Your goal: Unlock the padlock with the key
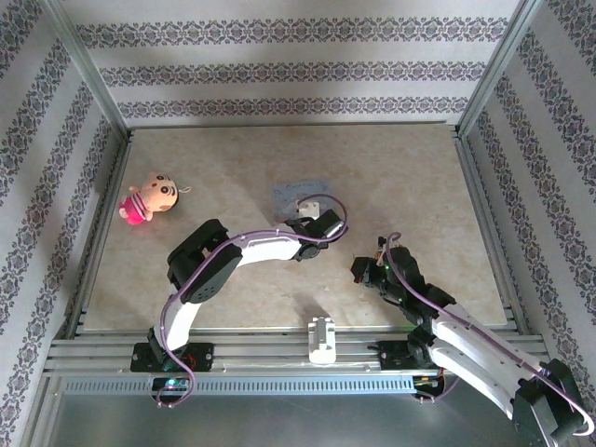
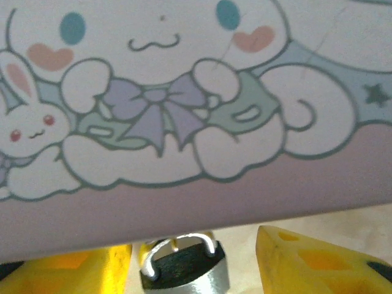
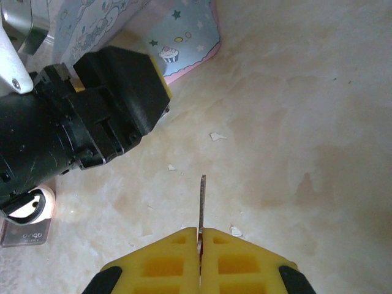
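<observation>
Right gripper (image 3: pixel 200 237) is pressed together on the key (image 3: pixel 203 199), its blade pointing out over the bench (image 3: pixel 306 122). Farther off, left gripper (image 2: pixel 195 248) is spread either side of the padlock (image 2: pixel 184 274), just before the closed cartoon-printed tin (image 2: pixel 184 92).

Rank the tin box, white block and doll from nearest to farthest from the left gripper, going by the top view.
1. Tin box, directly beyond the left gripper.
2. White block, near edge, centre.
3. Doll, far left.
</observation>
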Action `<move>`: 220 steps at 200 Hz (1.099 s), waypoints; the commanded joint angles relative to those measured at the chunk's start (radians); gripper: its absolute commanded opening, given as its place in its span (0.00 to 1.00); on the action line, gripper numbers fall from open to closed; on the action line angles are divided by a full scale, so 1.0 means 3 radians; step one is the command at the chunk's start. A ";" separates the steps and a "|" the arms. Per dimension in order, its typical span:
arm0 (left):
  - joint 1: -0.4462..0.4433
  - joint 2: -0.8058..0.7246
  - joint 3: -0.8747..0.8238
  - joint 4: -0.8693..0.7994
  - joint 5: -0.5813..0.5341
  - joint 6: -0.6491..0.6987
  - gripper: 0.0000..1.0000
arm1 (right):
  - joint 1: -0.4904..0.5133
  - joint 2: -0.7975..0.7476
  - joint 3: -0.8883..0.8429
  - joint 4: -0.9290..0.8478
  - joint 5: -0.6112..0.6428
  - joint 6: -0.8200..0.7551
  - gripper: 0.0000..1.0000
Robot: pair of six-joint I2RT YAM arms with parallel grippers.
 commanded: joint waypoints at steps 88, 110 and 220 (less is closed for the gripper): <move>0.0072 0.0173 0.0086 0.0145 -0.0276 0.0059 0.56 | -0.0073 -0.0070 0.0048 0.0023 0.0021 -0.0073 0.00; 0.0087 0.0196 0.0099 0.0171 -0.0262 0.0043 0.56 | -0.0074 -0.0065 0.0043 0.0023 0.0016 -0.0073 0.00; 0.0154 0.0248 0.0091 0.0402 -0.0168 0.0146 0.24 | -0.0074 -0.0103 -0.0035 0.0064 0.0031 -0.0015 0.00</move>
